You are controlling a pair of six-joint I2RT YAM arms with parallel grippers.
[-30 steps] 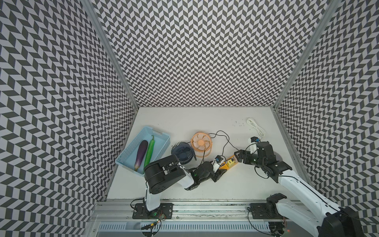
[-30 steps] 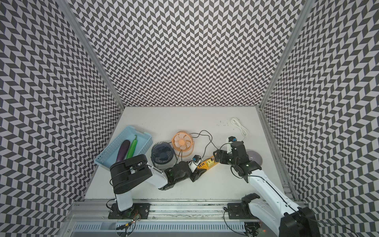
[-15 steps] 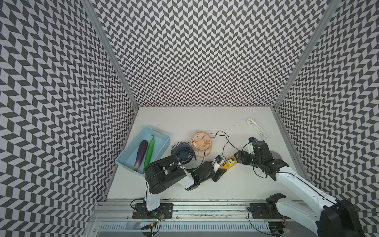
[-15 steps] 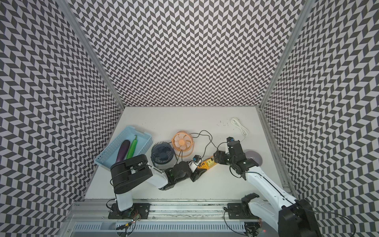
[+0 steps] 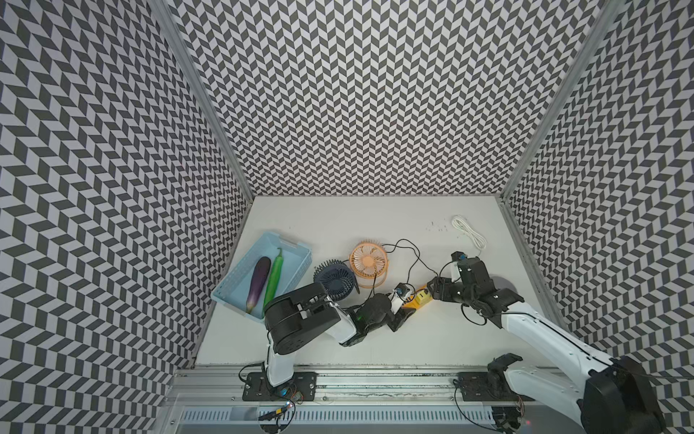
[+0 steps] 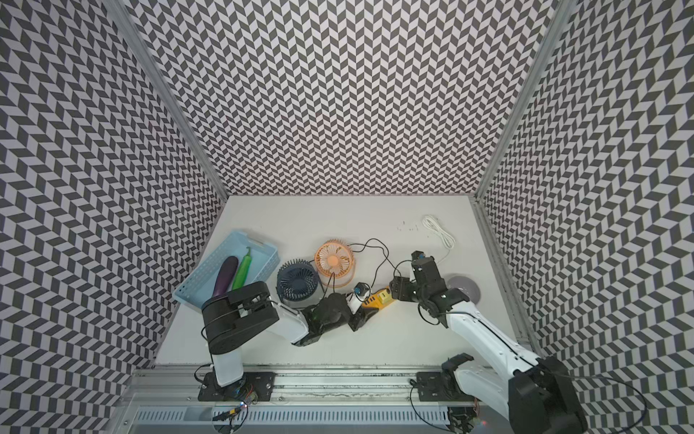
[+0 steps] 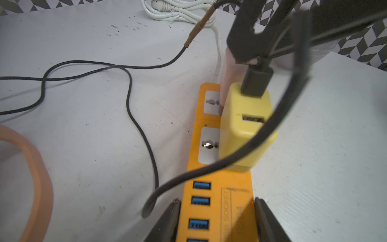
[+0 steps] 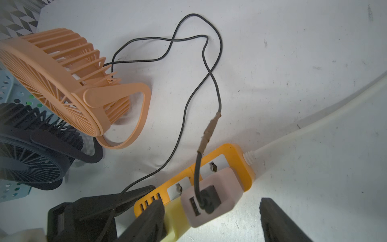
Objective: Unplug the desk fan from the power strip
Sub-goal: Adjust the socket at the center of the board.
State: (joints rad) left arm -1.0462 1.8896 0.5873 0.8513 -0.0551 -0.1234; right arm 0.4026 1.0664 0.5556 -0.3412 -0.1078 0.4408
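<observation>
Right pincer [image 8: 211, 202] has edged nearer, jaws apart around pink adapter [image 8: 217, 178]; left pincer [image 7: 216, 202] clamps power strip [image 7: 236, 182], lettering unreadable.

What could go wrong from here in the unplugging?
The right end effector brackets the pink adapter, but one finger is right by the yellow adapter; closing may catch both.
The left end effector clamps the power strip only at its USB end, so pulling could lever its socket end up.
The black cable seems to lead to the orange fan; a long pull may drag it.
</observation>
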